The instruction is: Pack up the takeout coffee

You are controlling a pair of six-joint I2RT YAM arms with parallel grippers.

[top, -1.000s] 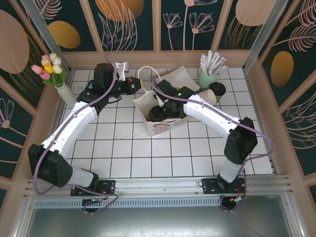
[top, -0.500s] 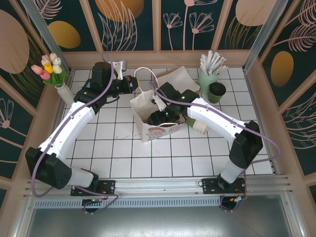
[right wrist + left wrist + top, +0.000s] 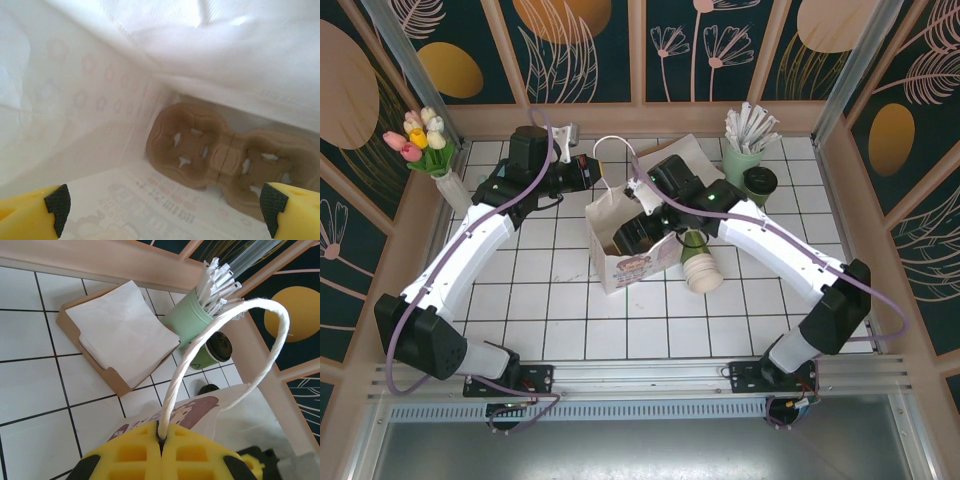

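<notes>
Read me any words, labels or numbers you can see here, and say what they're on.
Nothing can be read.
Paper bag: printed logo on its front, too small to read.
Inside the bag, right wrist view: print showing through the paper, too blurred to read.

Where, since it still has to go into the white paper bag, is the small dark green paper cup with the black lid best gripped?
The small dark green paper cup stands upright, with the mint green holder of white sticks crowding its far-left side. So probably grip its paper wall below the lid, coming from its free right side in the top view.
</notes>
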